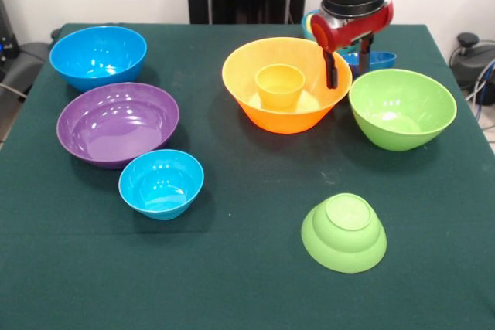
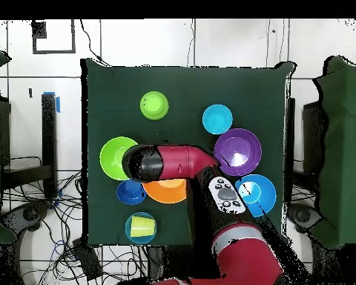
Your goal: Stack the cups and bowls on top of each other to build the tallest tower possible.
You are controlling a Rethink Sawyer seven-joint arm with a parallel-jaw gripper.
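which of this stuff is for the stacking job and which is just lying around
For the job: two yellow cups, light blue bowl holding one, orange bowl, purple bowl, large blue bowl, large green bowl, small light blue bowl, dark blue bowl, small green bowl.
Lying about: floor cables.

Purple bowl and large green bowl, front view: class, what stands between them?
The large orange bowl with a yellow cup inside stands between the purple bowl and green bowl.

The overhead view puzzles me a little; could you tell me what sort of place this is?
Probably a robotics lab: a green-covered table on a tiled floor, loose cables around it, and a red robot arm over plastic bowls.
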